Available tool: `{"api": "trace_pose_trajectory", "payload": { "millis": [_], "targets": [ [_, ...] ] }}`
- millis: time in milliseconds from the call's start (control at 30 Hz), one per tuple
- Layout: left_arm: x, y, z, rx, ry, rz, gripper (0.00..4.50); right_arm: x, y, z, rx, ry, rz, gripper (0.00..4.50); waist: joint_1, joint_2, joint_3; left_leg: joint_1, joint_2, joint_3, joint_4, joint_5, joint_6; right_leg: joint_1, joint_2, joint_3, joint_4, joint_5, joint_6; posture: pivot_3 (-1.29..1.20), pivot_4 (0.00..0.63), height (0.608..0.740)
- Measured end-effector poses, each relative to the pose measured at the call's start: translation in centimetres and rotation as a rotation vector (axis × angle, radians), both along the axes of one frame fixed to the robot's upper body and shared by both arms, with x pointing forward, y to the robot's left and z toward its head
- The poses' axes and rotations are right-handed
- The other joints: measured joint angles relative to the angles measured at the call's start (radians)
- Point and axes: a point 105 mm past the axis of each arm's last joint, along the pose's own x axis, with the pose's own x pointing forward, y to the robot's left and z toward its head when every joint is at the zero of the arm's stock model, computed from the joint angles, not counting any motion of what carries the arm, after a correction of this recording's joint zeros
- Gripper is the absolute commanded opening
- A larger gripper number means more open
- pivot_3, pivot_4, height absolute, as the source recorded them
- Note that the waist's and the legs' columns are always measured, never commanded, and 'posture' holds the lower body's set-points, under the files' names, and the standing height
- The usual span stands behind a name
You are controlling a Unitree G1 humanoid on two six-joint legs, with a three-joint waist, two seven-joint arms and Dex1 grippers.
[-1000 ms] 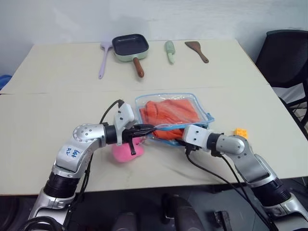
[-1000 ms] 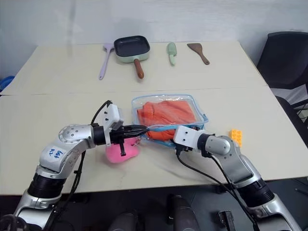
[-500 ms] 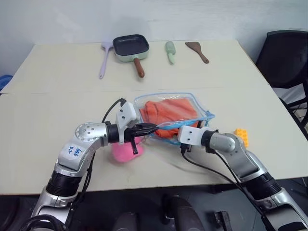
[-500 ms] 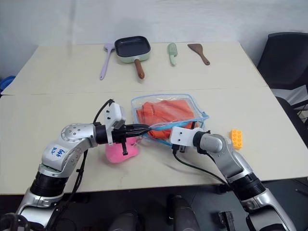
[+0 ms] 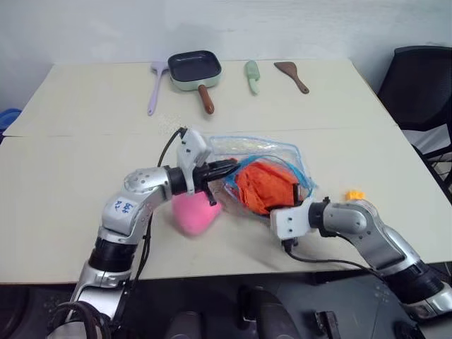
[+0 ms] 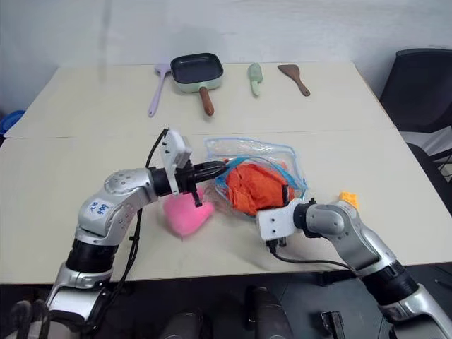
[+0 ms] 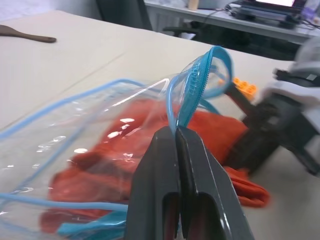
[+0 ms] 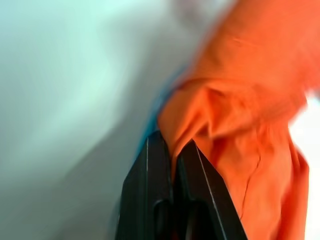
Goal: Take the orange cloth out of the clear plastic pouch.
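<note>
Orange cloth (image 6: 256, 189), soft bright fabric, now bulges out of the mouth of the clear, blue-edged plastic pouch (image 6: 268, 152), where a second ago it lay flat inside; my right gripper (image 8: 172, 147) has clenched on a fold and drawn back toward me. My left gripper (image 7: 176, 134) stays pinched on the pouch's blue zipper rim, lifted; I judge extraction well begun, though part of the cloth remains inside.

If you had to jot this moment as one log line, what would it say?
left gripper: shut on clear plastic pouch rim | right gripper: shut on orange cloth | cloth: bunched, partly out
</note>
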Motion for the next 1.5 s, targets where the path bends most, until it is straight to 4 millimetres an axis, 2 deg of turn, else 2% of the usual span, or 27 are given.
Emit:
{"api": "trace_pose_trajectory", "payload": {
  "millis": [100, 200, 333, 433, 667, 700, 800, 900, 967, 1067, 1133, 1233, 1400, 1500],
  "targets": [
    [0.4, 0.1, -0.7, 0.034, -0.009, 0.015, 0.0, -1.5, -0.9, -0.3, -0.082, 0.003, 0.078, 0.03, -0.001, 0.0, 0.0, 0.0, 0.0, 0.0, 0.0, 0.0, 0.0, 0.0, 0.0, 0.0, 0.0, 0.0, 0.0, 0.0, 0.15, 0.74],
    [0.4, 0.3, -1.4, 0.15, -0.088, 0.005, 0.0, -2.9, -2.4, -0.3, -0.138, 0.021, 0.129, 0.03, 0.004, 0.0, 0.0, 0.001, 0.0, 0.0, 0.0, 0.0, 0.0, 0.0, 0.0, 0.0, -0.001, 0.0, 0.0, 0.0, 0.15, 0.74],
    [1.4, 2.1, -3.5, 0.299, -0.149, 0.05, 0.0, -6.2, -4.9, 0.0, -0.178, 0.106, 0.191, 0.03, 0.016, 0.0, 0.0, 0.001, 0.0, 0.001, 0.0, 0.0, 0.0, 0.001, 0.0, 0.0, -0.001, 0.0, 0.0, 0.0, 0.15, 0.74],
    [2.3, 3.8, -3.9, 0.374, -0.196, 0.093, 0.0, -6.9, -7.4, 0.4, -0.248, 0.117, 0.171, 0.03, 0.017, 0.0, 0.0, 0.002, 0.0, 0.002, 0.0, 0.0, 0.0, 0.001, 0.001, 0.001, -0.001, 0.0, 0.0, 0.0, 0.15, 0.74],
    [3.2, 8.3, -3.4, 0.49, -0.234, 0.136, 0.0, -4.1, -13.1, 1.2, -0.277, 0.073, -0.05, 0.03, 0.015, -0.001, 0.001, 0.014, 0.002, 0.004, -0.006, 0.0, 0.0, 0.011, 0.003, 0.002, -0.004, 0.0, 0.0, 0.0, 0.15, 0.74],
    [3.2, 9.0, -3.2, 0.5, -0.232, 0.135, 0.0, -3.6, -13.6, 1.2, -0.244, 0.077, -0.1, 0.03, 0.015, -0.001, 0.001, 0.014, 0.002, 0.004, -0.007, 0.0, 0.0, 0.012, 0.003, 0.002, -0.005, 0.0, 0.0, 0.0, 0.15, 0.74],
    [2.4, 10.3, -2.2, 0.51, -0.223, 0.088, 0.0, -1.7, -13.9, 1.3, 0.004, 0.115, -0.296, 0.03, 0.012, -0.001, 0.001, 0.014, 0.004, 0.004, -0.007, 0.0, -0.001, 0.011, 0.003, 0.002, -0.004, 0.0, 0.0, 0.0, 0.15, 0.74],
    [0.8, 10.2, -1.4, 0.509, -0.225, 0.001, 0.0, -0.3, -13.8, 1.1, 0.191, 0.165, -0.429, 0.03, 0.011, 0.0, 0.001, 0.014, 0.003, 0.004, -0.007, 0.0, -0.001, 0.011, 0.002, 0.002, -0.004, 0.0, -0.001, 0.0, 0.15, 0.74],
    [-1.0, 10.1, -1.7, 0.508, -0.2, -0.088, 0.0, 1.2, -13.9, 1.3, 0.306, 0.159, -0.534, 0.03, 0.006, 0.0, 0.001, 0.014, 0.004, 0.004, -0.007, 0.0, -0.001, 0.011, 0.001, 0.002, -0.004, -0.001, -0.001, 0.0, 0.15, 0.74],
    [-3.4, 9.0, -2.6, 0.504, -0.176, -0.216, 0.0, 3.3, -15.5, 1.6, 0.43, 0.148, -0.745, 0.03, 0.001, 0.001, 0.002, 0.014, 0.003, 0.003, -0.007, 0.0, -0.001, 0.011, 0.001, 0.002, -0.004, -0.001, -0.001, 0.0, 0.15, 0.74],
    [-4.3, 8.6, -2.9, 0.512, -0.176, -0.257, 0.0, 4.1, -16.3, 1.9, 0.464, 0.131, -0.843, 0.03, 0.002, 0.001, 0.002, 0.014, 0.003, 0.003, -0.007, 0.0, -0.001, 0.011, 0.001, 0.002, -0.004, -0.001, -0.001, 0.0, 0.15, 0.74],
    [-4.9, 8.1, -3.5, 0.537, -0.19, -0.297, 0.0, 4.4, -16.9, 1.4, 0.504, 0.142, -0.937, 0.03, 0.001, 0.001, 0.002, 0.014, 0.003, 0.003, -0.007, 0.0, -0.001, 0.011, 0.001, 0.002, -0.004, -0.001, -0.001, 0.0, 0.15, 0.74],
    [-5.3, 8.1, -4.8, 0.611, -0.195, -0.335, 0.0, 3.9, -15.3, 1.5, 0.51, 0.172, -0.896, 0.03, -0.003, 0.001, 0.002, 0.014, 0.003, 0.003, -0.008, 0.0, -0.001, 0.011, 0.002, 0.002, -0.005, -0.001, -0.001, 0.0, 0.15, 0.74],
    [-4.8, 9.0, -5.2, 0.643, -0.178, -0.307, 0.63, 3.7, -14.9, 1.6, 0.51, 0.193, -0.886, 0.69, -0.006, 0.001, 0.002, 0.014, 0.003, 0.003, -0.009, 0.0, 0.0, 0.011, 0.003, 0.002, -0.005, -0.001, -0.001, 0.0, 0.15, 0.74]
  ]
}}
